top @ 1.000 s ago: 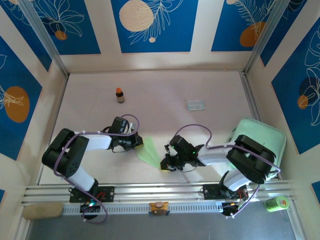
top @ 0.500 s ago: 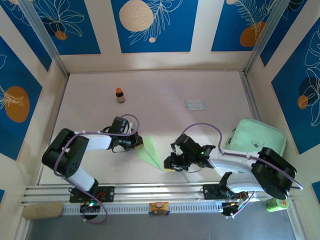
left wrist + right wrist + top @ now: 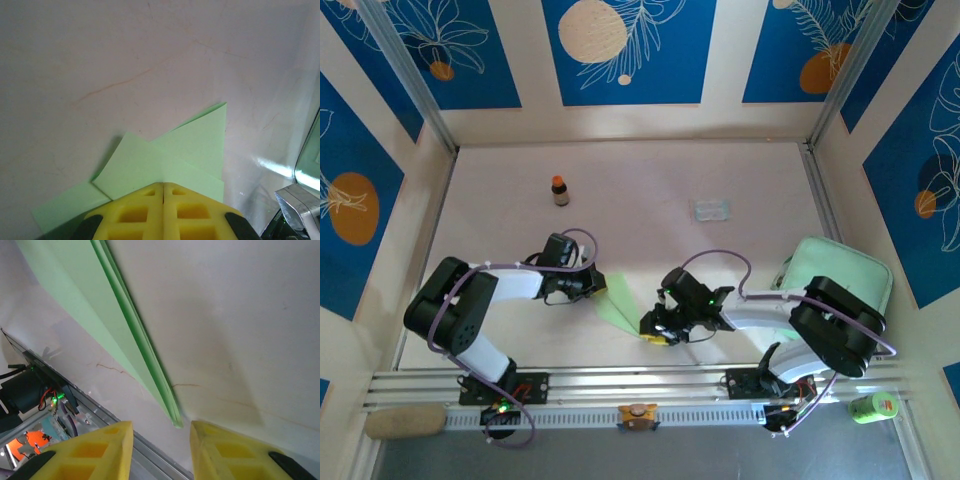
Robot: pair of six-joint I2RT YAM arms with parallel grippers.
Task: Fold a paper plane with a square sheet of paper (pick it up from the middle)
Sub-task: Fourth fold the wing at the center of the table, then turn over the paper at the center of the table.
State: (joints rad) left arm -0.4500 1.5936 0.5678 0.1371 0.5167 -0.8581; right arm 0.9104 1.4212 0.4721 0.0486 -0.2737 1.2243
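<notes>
Green paper plane [image 3: 620,303]: left jaws clench its rear, right jaws parted at tip.

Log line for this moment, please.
paper plane: lying on table | left hand: shut over its wide end | right hand: open, astride its pointed tip

The top external camera is mounted above and behind the arm bases [image 3: 505,388] and looks steeply down on the whole table [image 3: 720,170], with the bases along the lower frame edge. Each wrist camera looks along its own yellow fingers, close to the surface: left fingers [image 3: 135,215] at bottom centre, right fingers [image 3: 100,450] along the bottom edge. All three views share the paper plane [image 3: 618,302], which lies mid-frame in the overhead view.
</notes>
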